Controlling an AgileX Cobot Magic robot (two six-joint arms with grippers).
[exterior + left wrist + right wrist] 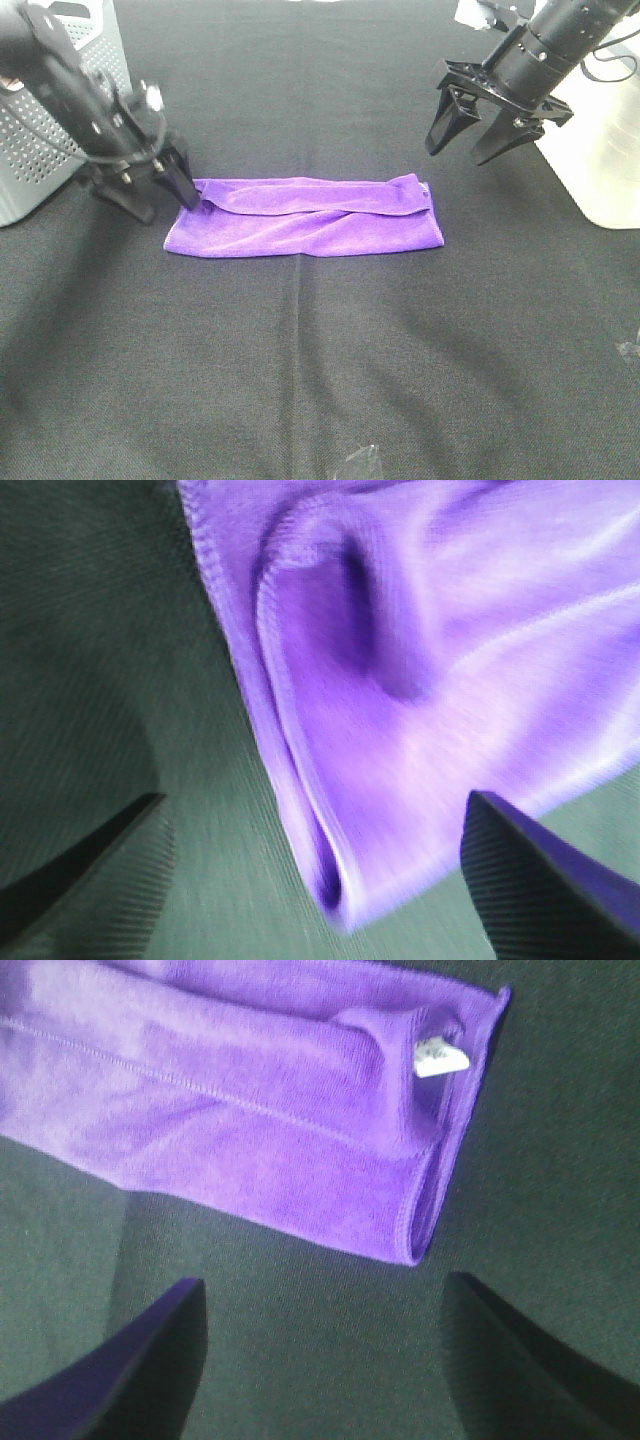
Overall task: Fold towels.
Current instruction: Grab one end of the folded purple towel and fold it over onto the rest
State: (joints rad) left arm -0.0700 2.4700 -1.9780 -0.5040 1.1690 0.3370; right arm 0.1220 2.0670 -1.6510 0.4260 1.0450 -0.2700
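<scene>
Black table covering (300,400) stretches up to the purple towel (305,222), which lies at mid-table as a long doubled band. Its top layer is rumpled and not square with the one beneath. The left gripper (168,205) is down at the band's left end, jaws spread wide and holding nothing; its wrist view shows the short end lying between the two fingers. The right gripper (456,155) hangs above and behind the right end, likewise wide apart and empty, with the white tag (440,1057) showing at that end. I'd judge the step in hand is bringing one short end over to the other. To do it well, the left jaws should close on both layers at the hem, lift low and carry straight across so the edges meet. The right gripper could pin its end against sliding.
</scene>
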